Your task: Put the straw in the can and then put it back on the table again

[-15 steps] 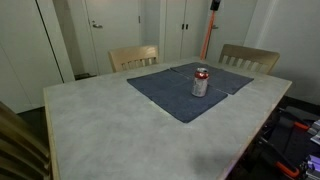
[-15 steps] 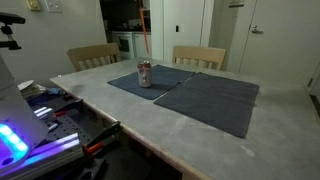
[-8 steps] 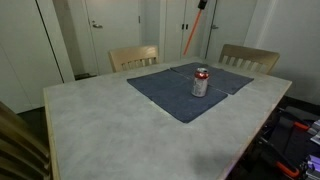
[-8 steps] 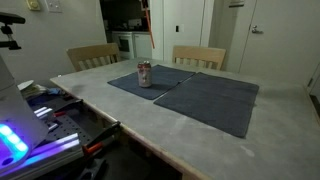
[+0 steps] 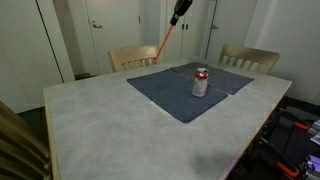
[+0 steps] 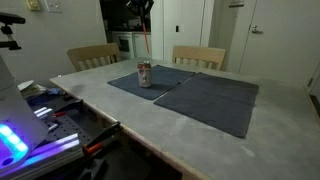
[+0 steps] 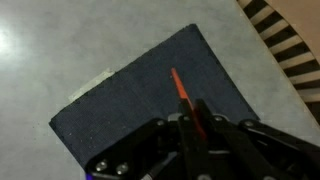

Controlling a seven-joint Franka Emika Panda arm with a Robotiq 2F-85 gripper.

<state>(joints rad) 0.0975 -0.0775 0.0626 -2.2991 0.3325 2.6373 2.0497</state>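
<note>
High over the worktop (image 5: 90, 115), straw (image 5: 166, 42) hangs tilted, top end clamped in gripper (image 5: 179, 13) jaws. Right and lower, can (image 5: 201, 83) upright on mat (image 5: 230, 82). Step: carrying away from can. Next needs straw lowered to the table, away from can, then released. Since a second ago straw swung left, tilted more.

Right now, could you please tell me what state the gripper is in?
Gripper: closed on the straw, holding it up in the air, not in the can.
</note>
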